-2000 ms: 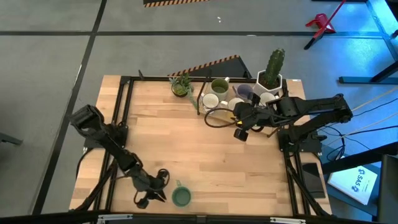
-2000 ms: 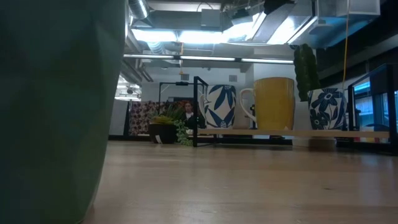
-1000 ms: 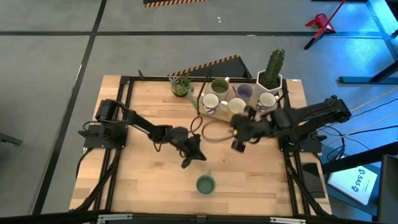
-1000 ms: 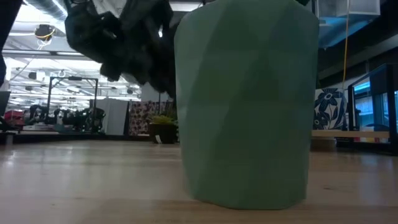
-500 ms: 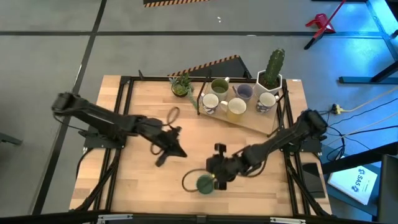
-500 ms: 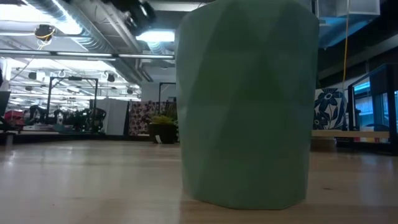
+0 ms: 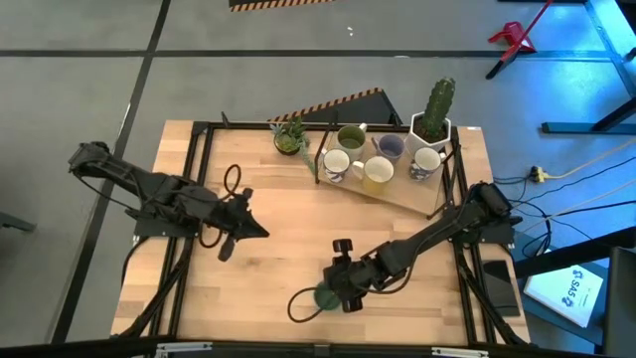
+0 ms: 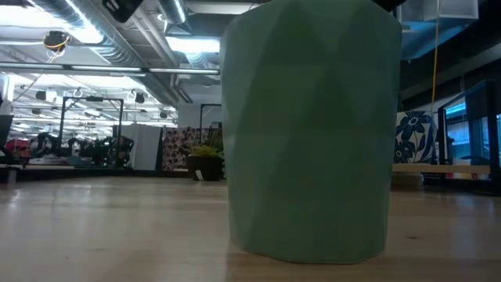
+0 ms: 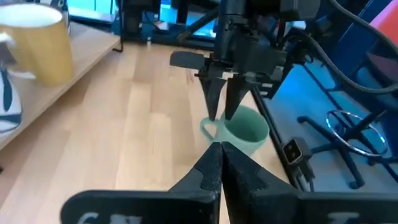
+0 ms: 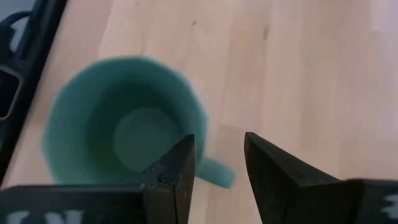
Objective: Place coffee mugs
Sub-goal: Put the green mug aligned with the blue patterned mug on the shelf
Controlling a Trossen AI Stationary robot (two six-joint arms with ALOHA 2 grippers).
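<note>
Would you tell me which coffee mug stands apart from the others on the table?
The teal green mug stands alone near the table's front edge, under the right gripper; the other five cluster at the back.

Right end effector (image 7: pixel 336 296) descended over teal mug (image 7: pixel 325 295), left arm (image 7: pixel 159 189) retreated

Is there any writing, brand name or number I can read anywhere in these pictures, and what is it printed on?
"SAS": blue print on the white box on the floor right of the table; the rest of its print is too small to read.
The mugs on the shelf carry only leaf patterns, no words.
Nothing else is readable.
</note>
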